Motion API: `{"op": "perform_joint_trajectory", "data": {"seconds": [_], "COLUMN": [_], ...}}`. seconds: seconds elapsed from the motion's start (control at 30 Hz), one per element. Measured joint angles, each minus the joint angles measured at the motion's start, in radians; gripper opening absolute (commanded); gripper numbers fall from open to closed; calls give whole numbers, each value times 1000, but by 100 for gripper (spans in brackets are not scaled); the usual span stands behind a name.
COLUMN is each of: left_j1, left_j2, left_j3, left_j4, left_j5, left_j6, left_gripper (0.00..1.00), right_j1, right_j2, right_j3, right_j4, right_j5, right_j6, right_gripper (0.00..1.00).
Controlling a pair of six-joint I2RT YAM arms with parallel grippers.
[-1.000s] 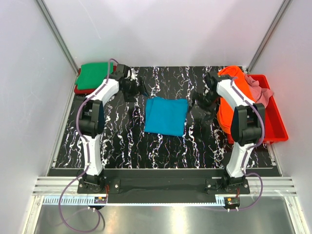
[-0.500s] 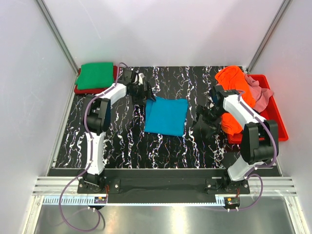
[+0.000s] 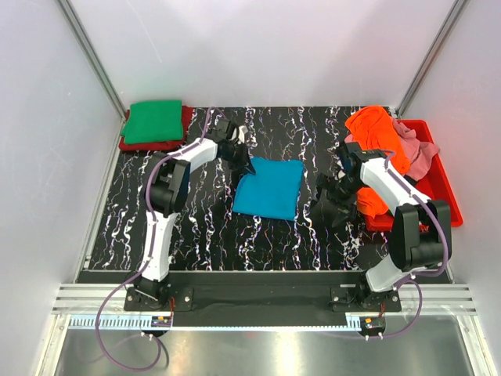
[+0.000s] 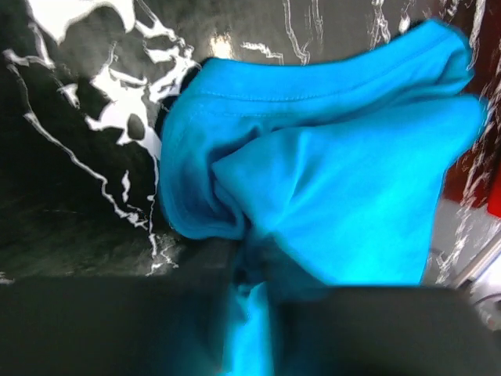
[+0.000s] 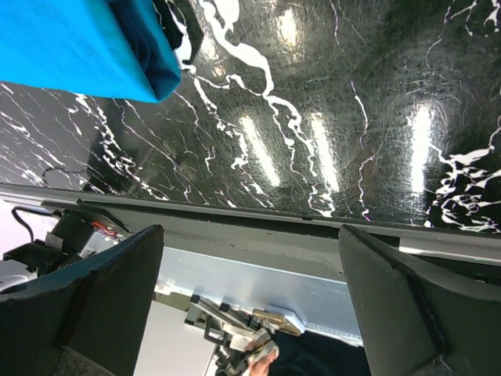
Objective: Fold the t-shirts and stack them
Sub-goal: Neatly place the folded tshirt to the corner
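Teal t-shirt [image 3: 270, 188], folded, middle of desk [image 3: 196, 227]

Far left: green t-shirt [image 3: 153, 121] atop red t-shirt [image 3: 133, 145]. Left tool [image 3: 243, 160]: closed on teal t-shirt's far-left corner, cloth bunched. Right tool [image 3: 327, 196]: fingers spread wide, empty, near the shirt's right edge. Far right: orange t-shirt [image 3: 376, 129], pink t-shirt [image 3: 415, 149], heaped at red bin [image 3: 446, 205].

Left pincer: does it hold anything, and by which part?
Yes: the left pincer pinches the folded teal blue cloth t-shirt by its far left corner, where the cloth bunches up.

Red, seemingly plastic bin [image 3: 446, 200]; marbled table [image 3: 196, 223]
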Motion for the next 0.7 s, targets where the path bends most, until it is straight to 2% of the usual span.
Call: {"op": "perform_joint_trajectory", "data": {"seconds": [0.27, 0.53, 0.7], "left_j1": [30, 170, 250], "left_j2": [9, -42, -86], "left_j3": [105, 282, 377], "left_j4": [-130, -277, -331], "left_j5": [-51, -137, -241], "left_j6": [16, 73, 85], "left_gripper": [0, 0, 0], "right_j1": [0, 0, 0], "right_j2": [-68, -157, -185], "right_j3": [-39, -74, -91], "right_j4": [9, 15, 32], "right_j5": [-8, -42, -72], "right_j6": [-5, -14, -22], "right_gripper": [100, 100, 100]}}
